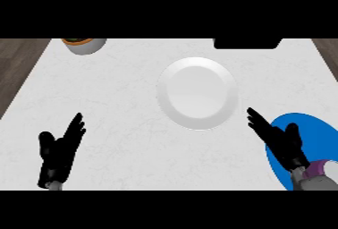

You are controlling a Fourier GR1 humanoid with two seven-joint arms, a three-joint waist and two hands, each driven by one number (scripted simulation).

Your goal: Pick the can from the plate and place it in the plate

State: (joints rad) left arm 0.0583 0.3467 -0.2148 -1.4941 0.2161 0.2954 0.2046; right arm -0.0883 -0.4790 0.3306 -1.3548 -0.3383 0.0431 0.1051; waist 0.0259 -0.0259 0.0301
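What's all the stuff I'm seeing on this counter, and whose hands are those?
Counter: one, white marbled, filling most of the view.
White plate: one, white, centre of the counter, nothing on it.
Blue plate: one, blue, lower right, partly under the right hand.
Can: one, purple and white, at the right edge on the blue plate, partly hidden by the right forearm.
Bowl-like object: one, grey with an orange inside, far left corner, cut off.
Black object: one, far edge, unidentifiable.
Left hand: black, open, lower left.
Right hand: black, open, over the blue plate.
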